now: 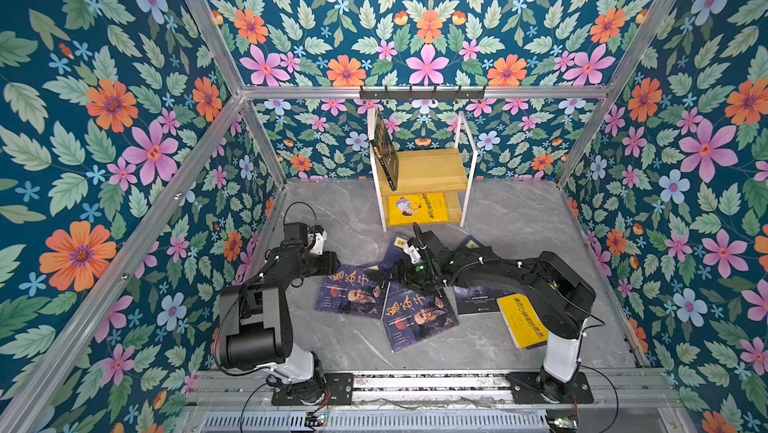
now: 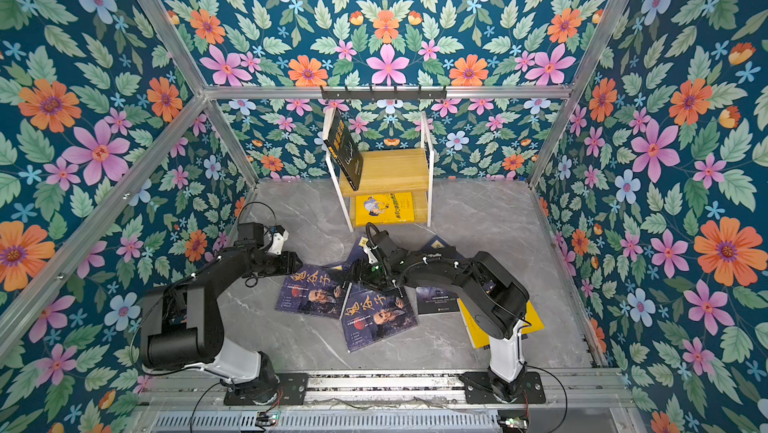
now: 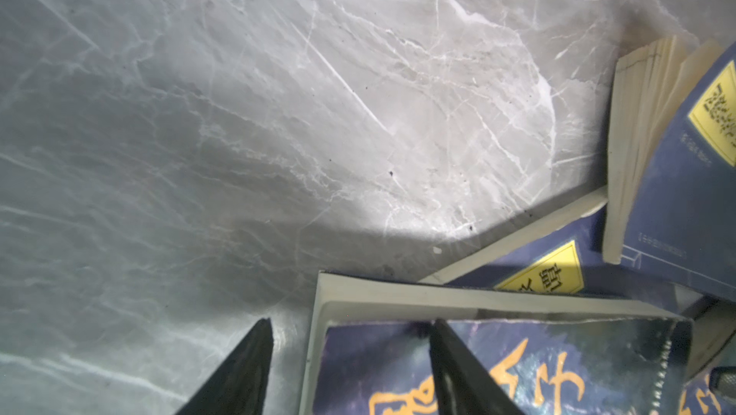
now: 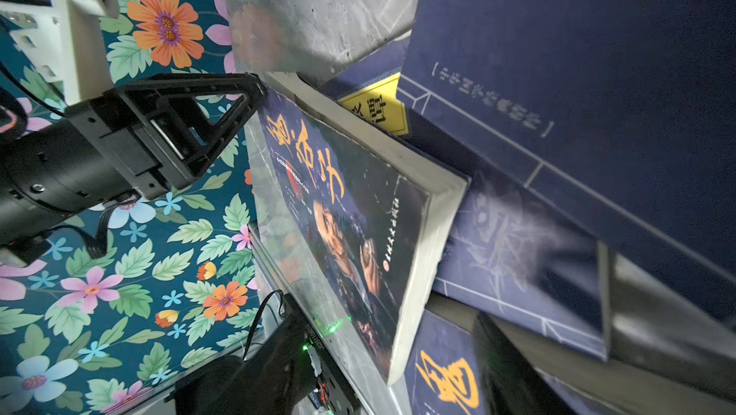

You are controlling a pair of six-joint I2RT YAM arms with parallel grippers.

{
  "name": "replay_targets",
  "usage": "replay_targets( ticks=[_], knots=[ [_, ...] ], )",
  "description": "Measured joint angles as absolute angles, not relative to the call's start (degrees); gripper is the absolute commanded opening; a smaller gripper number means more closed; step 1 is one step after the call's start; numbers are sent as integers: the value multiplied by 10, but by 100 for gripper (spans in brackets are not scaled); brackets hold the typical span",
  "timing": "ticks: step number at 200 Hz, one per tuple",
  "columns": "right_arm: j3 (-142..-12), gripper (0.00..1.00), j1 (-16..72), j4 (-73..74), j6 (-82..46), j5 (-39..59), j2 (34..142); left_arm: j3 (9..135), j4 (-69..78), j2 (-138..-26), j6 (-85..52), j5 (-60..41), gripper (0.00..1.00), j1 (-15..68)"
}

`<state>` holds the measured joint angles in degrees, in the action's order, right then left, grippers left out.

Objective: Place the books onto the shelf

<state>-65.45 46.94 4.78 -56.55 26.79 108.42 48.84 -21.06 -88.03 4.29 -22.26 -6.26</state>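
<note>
The shelf (image 1: 432,169) stands at the back with a black book (image 1: 384,148) leaning on its top board and a yellow one (image 1: 417,207) lying on the lower board. Several books lie on the floor: two with an old man's face (image 1: 349,294) (image 1: 417,314), navy ones (image 1: 395,246), and a yellow one (image 1: 523,321). My left gripper (image 3: 350,349) is open and straddles the corner of the left face book (image 3: 557,361), one finger on the floor and one over the cover. My right gripper (image 1: 374,275) is open at that book's other side (image 4: 358,234).
A black hook rail (image 1: 422,93) hangs on the back wall above the shelf. Flowered walls close in the grey marble floor (image 1: 332,210) on three sides. A dark book (image 1: 478,298) lies under my right arm. The two grippers are close together.
</note>
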Motion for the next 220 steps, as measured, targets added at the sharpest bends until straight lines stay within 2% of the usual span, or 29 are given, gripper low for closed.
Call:
replay_targets(
  ticks=[13, 45, 220],
  knots=[
    [-656, 61, 468, 62, -571, 274, 1091, 489, -211, -884, 38, -224, 53, -62],
    [-655, 60, 467, 67, -582, 283, 1104, 489, -211, -886, 31, -223, 45, -60],
    [-668, 54, 453, 132, -614, 333, 1171, 491, -206, -916, 10, -225, 38, -52]
  ],
)
